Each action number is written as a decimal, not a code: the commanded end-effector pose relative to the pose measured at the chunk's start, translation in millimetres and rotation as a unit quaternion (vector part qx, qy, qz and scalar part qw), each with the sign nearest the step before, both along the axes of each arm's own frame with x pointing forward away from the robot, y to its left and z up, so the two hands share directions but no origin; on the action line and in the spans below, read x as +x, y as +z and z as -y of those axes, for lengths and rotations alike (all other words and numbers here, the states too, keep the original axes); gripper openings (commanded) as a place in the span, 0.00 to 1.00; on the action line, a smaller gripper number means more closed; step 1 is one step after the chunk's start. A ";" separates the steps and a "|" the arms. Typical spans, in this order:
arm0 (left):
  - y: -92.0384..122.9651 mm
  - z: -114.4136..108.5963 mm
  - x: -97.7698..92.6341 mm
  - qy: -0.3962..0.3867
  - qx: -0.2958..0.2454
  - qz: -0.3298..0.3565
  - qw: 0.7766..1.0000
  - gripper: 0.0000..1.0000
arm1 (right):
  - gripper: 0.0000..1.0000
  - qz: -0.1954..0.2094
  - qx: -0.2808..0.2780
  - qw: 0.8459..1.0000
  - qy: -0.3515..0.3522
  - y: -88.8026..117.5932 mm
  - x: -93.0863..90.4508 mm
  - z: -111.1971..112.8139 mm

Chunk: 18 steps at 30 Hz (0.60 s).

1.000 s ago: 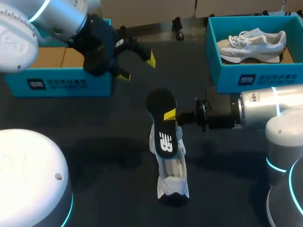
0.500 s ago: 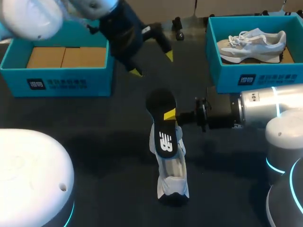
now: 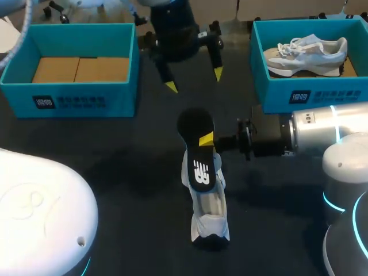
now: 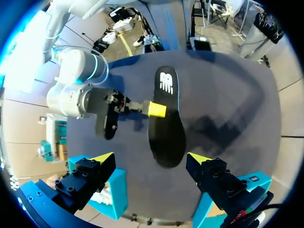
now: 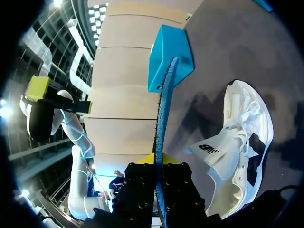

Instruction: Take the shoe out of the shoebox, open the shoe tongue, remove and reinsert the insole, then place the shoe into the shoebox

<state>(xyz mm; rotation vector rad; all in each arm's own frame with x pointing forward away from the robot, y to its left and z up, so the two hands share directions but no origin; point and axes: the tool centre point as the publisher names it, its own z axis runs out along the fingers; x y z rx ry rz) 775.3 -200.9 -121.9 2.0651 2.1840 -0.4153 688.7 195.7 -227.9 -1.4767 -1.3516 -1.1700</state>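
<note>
My right gripper (image 3: pixel 207 140) is shut on the black insole (image 3: pixel 196 150), holding it up roughly flat above the white shoe (image 3: pixel 210 221), which lies on the dark table with its tongue pulled open. In the right wrist view the insole (image 5: pixel 160 123) shows edge-on between the fingers of that gripper (image 5: pixel 156 164), with the shoe (image 5: pixel 242 147) beside it. My left gripper (image 3: pixel 194 79) hangs open behind the insole, touching nothing. Its own view looks down on the insole (image 4: pixel 166 118) ahead of the left gripper (image 4: pixel 153 159).
A blue shoebox (image 3: pixel 123 86) with a cardboard bottom stands at the back left. Another blue shoebox (image 3: pixel 270 86) at the back right holds a second shoe (image 3: pixel 307 53). The robot bases fill the front corners.
My left arm has swung from over the left shoebox to the right, and its open gripper now points down behind the insole. The right gripper, insole and shoe have kept still.
</note>
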 end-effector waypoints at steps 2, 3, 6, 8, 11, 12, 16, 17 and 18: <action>-9.5 -1.0 2.5 -0.001 -0.009 -0.002 1.000 1.00 | 0.00 -0.001 -0.003 1.000 0.000 0.5 -0.5 -1.4; -8.2 -4.3 2.3 -0.002 -0.036 -0.005 0.999 1.00 | 0.00 -0.001 -0.003 1.000 0.000 0.5 -0.5 -1.4; -6.4 -14.9 1.4 -0.019 -0.103 -0.019 0.994 1.00 | 0.00 -0.001 -0.003 1.000 0.000 0.5 -0.5 -1.4; -6.5 -21.2 0.4 -0.018 -0.135 -0.031 0.990 1.00 | 0.00 -0.001 -0.003 1.000 0.000 0.5 -0.5 -1.4; -5.6 -31.7 -2.7 -0.025 -0.200 -0.034 0.979 1.00 | 0.00 -0.001 -0.003 1.000 0.000 0.5 -0.5 -1.4; -6.6 -36.5 -3.4 -0.023 -0.222 -0.038 0.974 1.00 | 0.00 -0.001 -0.003 1.000 0.000 0.5 -0.5 -1.4; -21.7 -48.7 -9.9 -0.013 -0.297 -0.014 0.955 1.00 | 0.00 -0.001 -0.003 1.000 0.000 0.5 -0.5 -1.4; -25.1 -49.6 -10.9 0.006 -0.308 -0.016 0.951 1.00 | 0.00 -0.001 -0.003 1.000 0.000 0.5 -0.5 -1.4; -27.0 -50.7 -12.5 0.016 -0.322 -0.020 0.947 1.00 | 0.00 -0.001 -0.003 1.000 0.000 0.5 -0.5 -1.4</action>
